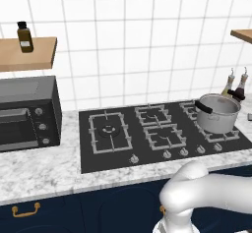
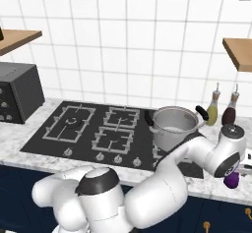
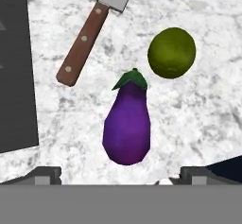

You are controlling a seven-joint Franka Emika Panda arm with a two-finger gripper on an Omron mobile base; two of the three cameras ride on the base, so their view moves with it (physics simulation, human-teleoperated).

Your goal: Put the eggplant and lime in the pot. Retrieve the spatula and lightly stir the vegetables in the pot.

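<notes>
Glossy purple eggplant [image 3: 126,126], round green lime [image 3: 171,53], wooden-handled spatula [image 3: 92,31], marble counter [image 3: 208,109]

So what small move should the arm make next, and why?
Probably lower the hand straight onto the eggplant and close the jaws on its purple body. The jaws are open and hold nothing, and the eggplant lies free on the marble counter, centred between them and apart from the lime. The pot seems to hold no vegetables.

Arm [image 2: 162,178] reaching low rightward, pincer [image 3: 121,173] wide open, pointing down
</notes>
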